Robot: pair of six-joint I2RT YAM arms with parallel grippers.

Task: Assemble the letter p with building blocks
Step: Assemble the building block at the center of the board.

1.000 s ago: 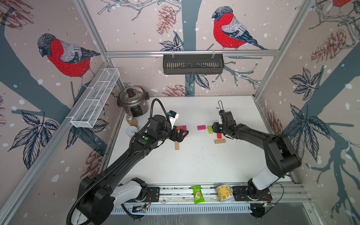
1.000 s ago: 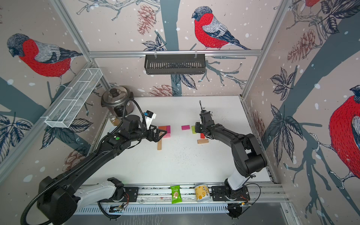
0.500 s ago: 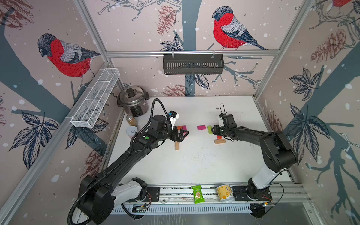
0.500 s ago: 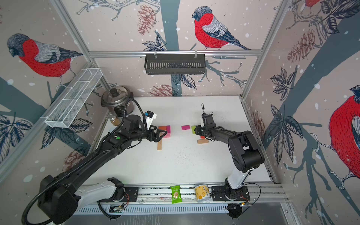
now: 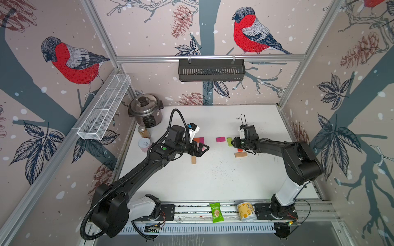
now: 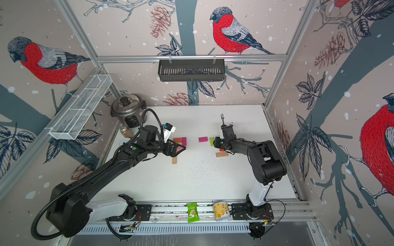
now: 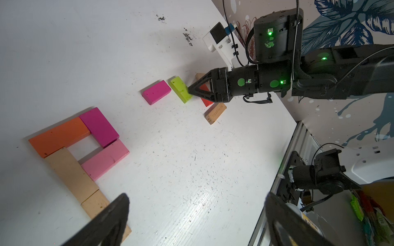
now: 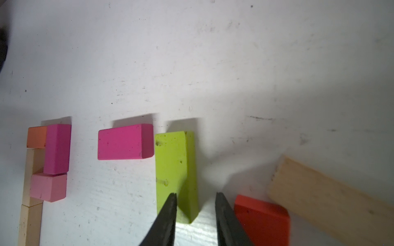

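Bullfinch-and-pinecone wallpaper walls point(image 5: 149, 32), aluminium frame point(image 5: 149, 57), scuffed white tabletop point(image 5: 213, 181), black slatted wall basket point(image 5: 211, 70).

On the tabletop point(image 7: 191, 170) lie two magenta blocks point(image 7: 156, 92) and one each of four other colours: a light pink block point(image 7: 106, 161), an orange block point(image 7: 59, 136), a lime green block point(image 7: 180, 89) and a red block point(image 8: 262, 219). At least four plain wood bars point(image 7: 70, 170) show, one half hidden. There are also one rice cooker point(image 5: 147, 110), one spice jar point(image 5: 144, 132), one green snack packet point(image 5: 216, 212) and one yellow tub point(image 5: 245, 212).
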